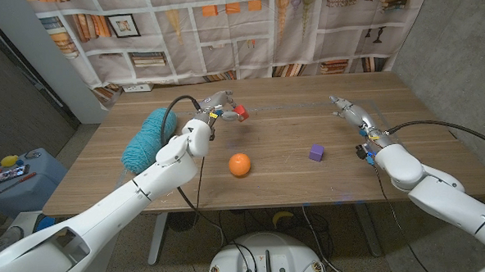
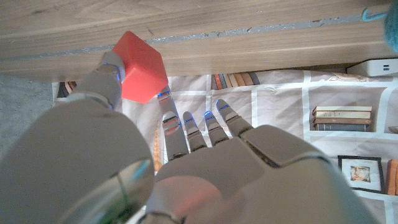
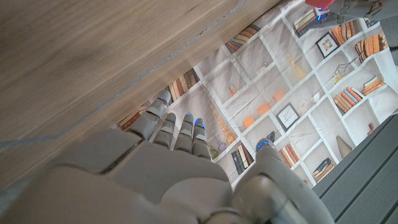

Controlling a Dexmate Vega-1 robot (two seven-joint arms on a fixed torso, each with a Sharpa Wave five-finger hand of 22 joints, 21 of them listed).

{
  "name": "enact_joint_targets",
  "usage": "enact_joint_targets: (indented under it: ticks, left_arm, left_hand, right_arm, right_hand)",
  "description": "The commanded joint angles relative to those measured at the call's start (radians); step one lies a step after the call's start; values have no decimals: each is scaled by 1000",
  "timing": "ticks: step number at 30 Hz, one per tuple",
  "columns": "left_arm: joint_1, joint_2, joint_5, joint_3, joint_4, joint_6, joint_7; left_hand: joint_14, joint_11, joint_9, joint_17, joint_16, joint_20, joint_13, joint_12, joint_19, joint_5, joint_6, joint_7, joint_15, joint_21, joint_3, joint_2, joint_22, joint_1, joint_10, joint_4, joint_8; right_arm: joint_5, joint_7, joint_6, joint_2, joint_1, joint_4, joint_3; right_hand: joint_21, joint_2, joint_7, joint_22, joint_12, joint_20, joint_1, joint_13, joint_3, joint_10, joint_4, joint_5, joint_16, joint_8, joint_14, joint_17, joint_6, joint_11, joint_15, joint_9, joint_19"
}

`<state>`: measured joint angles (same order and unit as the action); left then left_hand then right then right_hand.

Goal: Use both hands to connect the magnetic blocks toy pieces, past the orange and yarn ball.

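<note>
1. Leftmost on the wooden table (image 1: 269,180) lies the teal yarn ball (image 1: 148,138), soft and likely to roll or snag; it is an obstacle, not something to grasp.
2. Next, the left hand (image 1: 215,107) is raised past the yarn ball, pinching a red magnetic block (image 1: 241,112) between thumb and a finger while the other fingers stay loosely extended. In the left wrist view the red magnetic block (image 2: 140,67) shows as a small, rigid, smooth-faced cube, probably light and a little slippery, so gripping two opposite flat faces looks best, leaving one face free to mate.
3. Nearer the front edge sits the orange (image 1: 240,164), round and prone to rolling if nudged.
4. Further right rests a purple magnetic block (image 1: 316,152) on the table, well apart from both hands; it should handle the same way, and the magnet may snap the pieces together once close.
5. Rightmost, the right hand (image 1: 350,112) holds nothing, its fingers stretched out and only slightly apart, beyond the purple block.
6. No brand, label or readable writing shows on the blocks; the bookshelf-print backdrop (image 1: 246,25) carries nothing legible.
</note>
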<state>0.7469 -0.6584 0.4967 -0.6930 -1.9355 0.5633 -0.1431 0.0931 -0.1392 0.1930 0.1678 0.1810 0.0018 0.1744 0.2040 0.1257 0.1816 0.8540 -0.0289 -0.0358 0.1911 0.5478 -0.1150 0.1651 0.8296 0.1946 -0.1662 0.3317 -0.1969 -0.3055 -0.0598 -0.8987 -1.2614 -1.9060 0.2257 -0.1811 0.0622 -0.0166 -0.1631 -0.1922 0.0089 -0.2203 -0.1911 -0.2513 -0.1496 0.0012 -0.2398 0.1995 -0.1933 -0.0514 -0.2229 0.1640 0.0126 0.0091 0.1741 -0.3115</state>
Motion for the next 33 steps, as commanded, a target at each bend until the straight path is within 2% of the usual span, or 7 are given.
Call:
enact_joint_targets:
  ticks: [1, 9, 13, 14, 24, 27, 33]
  left_arm:
    - [39, 10, -102, 48, 16, -54, -93]
    - [51, 19, -148, 59, 29, -82, -139]
    - [56, 22, -163, 60, 34, -97, -160]
    - [58, 21, -169, 63, 36, -106, -166]
    - [84, 23, -264, 106, 77, -233, -210]
    - [91, 30, -289, 116, 98, -279, -228]
    - [97, 42, -332, 129, 141, -362, -249]
  left_hand:
    - [3, -2, 4, 3, -1, -2, 2, -3, 7, 7, 73, -59, -6, 1, -5, 16, 5, 8, 9, 1, -4]
    - [2, -2, 5, 3, -1, -3, 2, -3, 7, 8, 73, -58, -5, 0, -8, 20, 5, 7, 12, 2, -6]
    - [0, -1, 5, 3, -1, -2, 2, -4, 6, 8, 72, -56, -5, 0, -10, 22, 5, 6, 11, 3, -8]
    - [0, -2, 5, 3, -1, -2, 2, -4, 6, 9, 73, -56, -4, 0, -10, 23, 5, 6, 10, 3, -8]
    - [-1, -2, 6, 3, -1, -1, 2, -4, 8, 10, 78, -54, -3, 0, -15, 28, 5, 6, 16, 4, -10]
    - [-1, -1, 6, 3, -1, -3, 2, -4, 9, 11, 83, -54, -4, 0, -16, 30, 6, 5, 17, 4, -9]
    - [-1, 0, 6, 3, -1, -2, 2, -5, 10, 12, 77, -51, -3, 0, -19, 33, 6, 5, 18, 4, -14]
  right_arm:
    - [103, -40, 215, -81, -74, -159, -37]
    - [152, -48, 321, -116, -121, -244, -59]
    - [195, -46, 457, -143, -128, -316, -50]
    - [225, -43, 524, -157, -116, -339, -28]
    - [264, 3, 734, -204, -85, -456, 20]
    - [272, 27, 804, -218, -55, -488, 51]
    - [286, 73, 917, -242, 19, -536, 129]
  right_hand:
    - [4, -5, -6, -3, 5, -2, -18, 0, -3, 15, -16, 6, -2, 2, 9, 3, -8, -2, 0, 7, 12]
    - [4, -12, -8, -3, 7, 1, -38, -1, -8, 29, -37, 12, -5, 4, 20, 7, -18, -2, 6, 8, 22]
    - [5, -18, -10, -3, 9, 5, -53, -1, -11, 40, -53, 16, -6, 6, 28, 9, -29, 0, 9, 9, 32]
    - [5, -20, -10, -3, 9, 5, -57, -1, -12, 43, -57, 17, -7, 7, 32, 10, -33, 0, 10, 9, 33]
    - [4, -30, 0, -3, 10, 19, -92, -2, -20, 67, -92, 29, -7, 3, 44, 14, -39, -16, 25, 11, 47]
    - [3, -34, 3, -3, 11, 28, -112, -3, -27, 86, -111, 38, -8, 2, 54, 15, -46, -28, 40, 13, 55]
    - [2, -34, 1, -3, 13, 36, -140, -4, -38, 111, -134, 44, -9, -1, 69, 16, -48, -37, 55, 16, 63]
